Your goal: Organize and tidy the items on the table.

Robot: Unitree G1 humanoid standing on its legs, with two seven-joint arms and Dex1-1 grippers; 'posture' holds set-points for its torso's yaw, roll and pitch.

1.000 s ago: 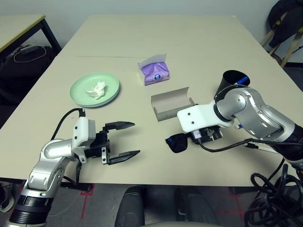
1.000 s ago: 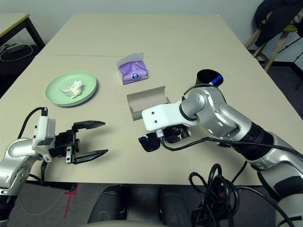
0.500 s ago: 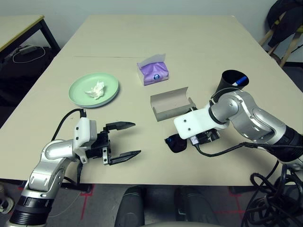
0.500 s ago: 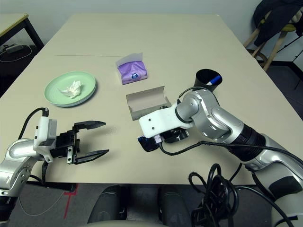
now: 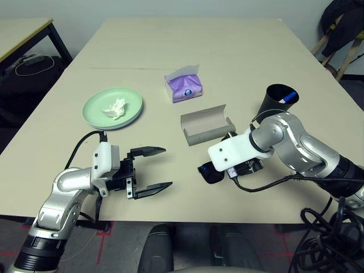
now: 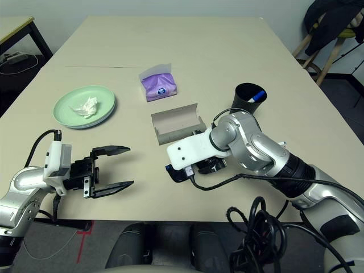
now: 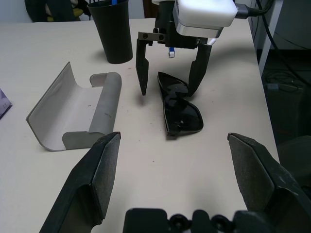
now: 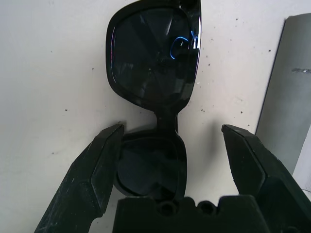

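The right gripper (image 7: 169,73) points steeply down with its two black fingers spread wide, one on each side of the black sunglasses (image 7: 181,110), which lie folded on the pale beige table (image 5: 239,62) near its front edge; the fingers straddle one lens and grip nothing, and whether their tips touch the tabletop cannot be told. Just beside the sunglasses, toward the far side, the grey oblong glasses case (image 5: 206,125) lies open with its curved lid raised, close against the white wrist block of the right arm, whose black cable loops over the table in front of it. Farther out on the right stands the black cup (image 5: 277,102) with a blue-tipped pen (image 5: 289,97) showing at its rim. Beyond the case, near the thin seam line, sits the purple tissue pack (image 5: 184,86) with a white sheet poking up. On the left side the mint-green round plate (image 5: 131,111) carries the crumpled white tissue wad (image 5: 115,108). Near the front edge on that side the left gripper (image 5: 160,168) hangs level over bare tabletop, pointing across toward the sunglasses, its fingers also wide apart and empty, well apart from every item. A smaller black-legged desk (image 5: 23,31) stands off the far left corner.
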